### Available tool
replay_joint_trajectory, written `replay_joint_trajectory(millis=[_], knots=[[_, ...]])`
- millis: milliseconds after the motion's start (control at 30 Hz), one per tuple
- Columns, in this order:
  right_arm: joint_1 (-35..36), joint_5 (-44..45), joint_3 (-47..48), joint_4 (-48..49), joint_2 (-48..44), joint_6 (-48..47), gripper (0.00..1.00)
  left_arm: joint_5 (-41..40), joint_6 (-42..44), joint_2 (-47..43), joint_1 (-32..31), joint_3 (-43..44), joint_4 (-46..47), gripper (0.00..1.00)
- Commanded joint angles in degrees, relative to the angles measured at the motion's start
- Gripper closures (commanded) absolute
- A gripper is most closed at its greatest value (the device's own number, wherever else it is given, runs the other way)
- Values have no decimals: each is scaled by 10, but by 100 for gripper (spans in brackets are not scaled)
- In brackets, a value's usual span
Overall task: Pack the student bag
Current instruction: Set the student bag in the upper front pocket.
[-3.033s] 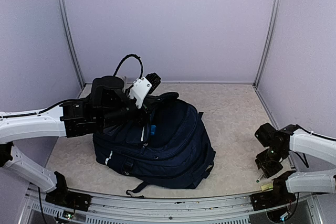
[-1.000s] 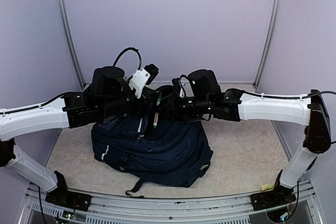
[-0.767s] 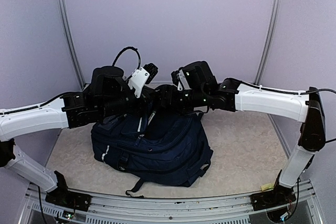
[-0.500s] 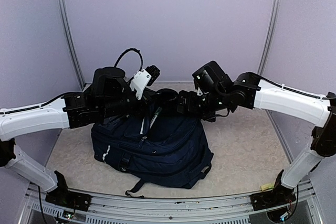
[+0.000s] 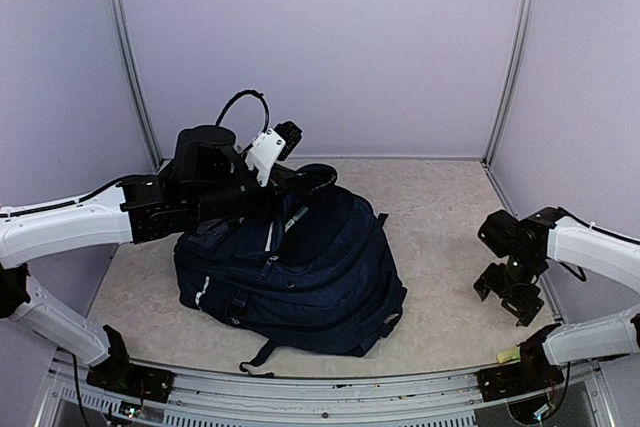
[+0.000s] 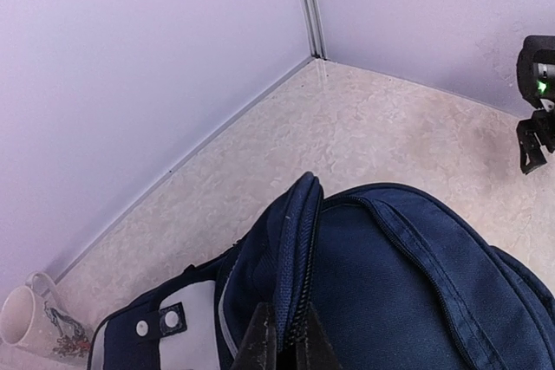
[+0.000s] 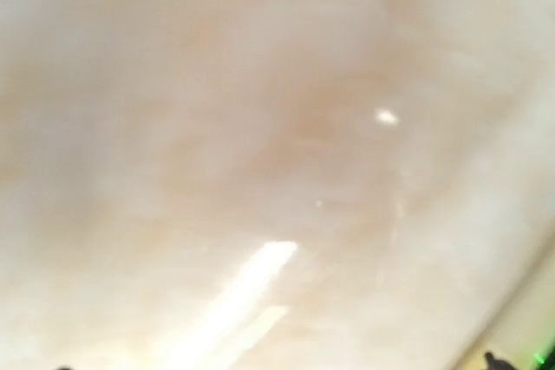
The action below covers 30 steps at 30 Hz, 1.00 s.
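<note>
The student bag (image 5: 310,267), dark navy with a white patch (image 6: 186,327), lies in the middle of the table. My left gripper (image 5: 290,195) (image 6: 289,353) is shut on the zipper edge of its top opening and holds that edge up. A slim pen-like thing (image 5: 296,215) pokes out of the opening just beside the held edge. My right gripper (image 5: 505,295) hangs low over the bare table at the far right, well away from the bag, jaws spread with nothing between them. The right wrist view is only blurred tabletop, with just the fingertips showing at its bottom edge.
A white mug (image 6: 22,318) stands by the back wall behind the bag. A small yellowish item (image 5: 508,355) lies near the right arm's base. The booth walls close in the table on three sides.
The right arm has drawn back from above the bag to the table's right side, leaving the pen-like thing in the opening. The left gripper keeps its hold on the zipper edge.
</note>
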Motion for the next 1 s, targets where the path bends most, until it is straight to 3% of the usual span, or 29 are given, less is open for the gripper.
replay_joint_trajectory(millis=[0,133,267,433,567,733,967], knots=[[-42,-8,-23,-31,-54,115,0,1,15,-15,10,4,79,100],[-101,0,-8,-39,-3,100,0,4,19,-15,13,1,80,100],[-132,87,12,-82,44,90,0,17,19,-18,13,-1,74,100],[-144,71,2,-91,3,126,0,52,9,-1,11,11,67,97],[-188,77,-2,-96,2,173,0,82,-7,15,3,33,50,74],[-210,83,14,-56,44,144,0,62,4,17,-32,40,46,47],[-210,4,-52,31,56,173,0,49,20,32,-84,67,36,33]])
